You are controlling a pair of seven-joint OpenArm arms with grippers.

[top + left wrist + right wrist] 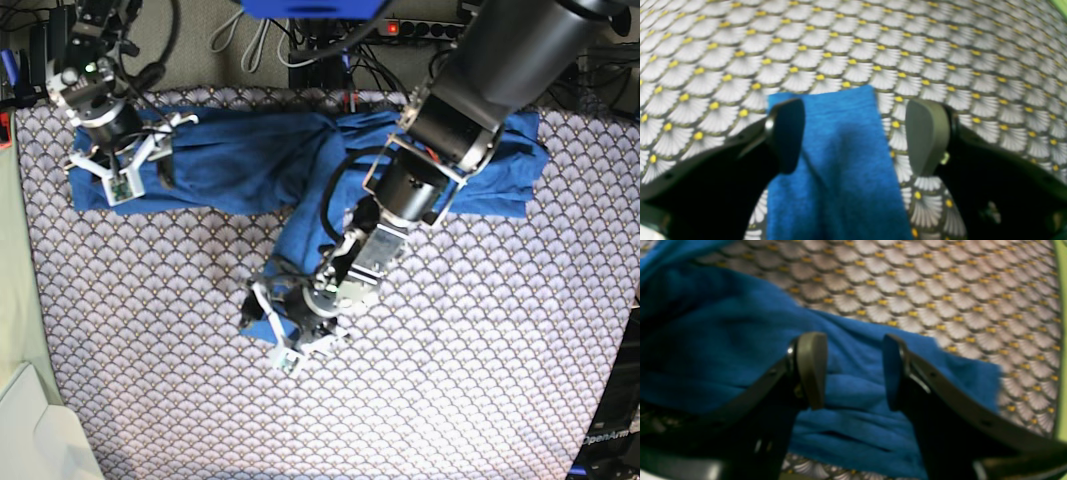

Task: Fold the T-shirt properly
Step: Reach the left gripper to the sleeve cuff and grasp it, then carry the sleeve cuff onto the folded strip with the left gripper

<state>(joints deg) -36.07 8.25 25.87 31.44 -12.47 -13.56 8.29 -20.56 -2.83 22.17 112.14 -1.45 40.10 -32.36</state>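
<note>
So the whole tabletop is covered with a grey-white patterned cloth (480,350), rows of little fan or scallop shapes, each with a small yellow dot at its base; you can see the dots best in the wrist views (873,40). It lies pretty flat all over. Along the back edge there's a mess of black and white cables (330,60) and a power strip (425,27) with a red light showing. Bottom left corner has a pale, whitish box-like thing (30,435), can't tell what it is. A green strip (1061,340) runs along the cloth's edge in the right wrist view.
</note>
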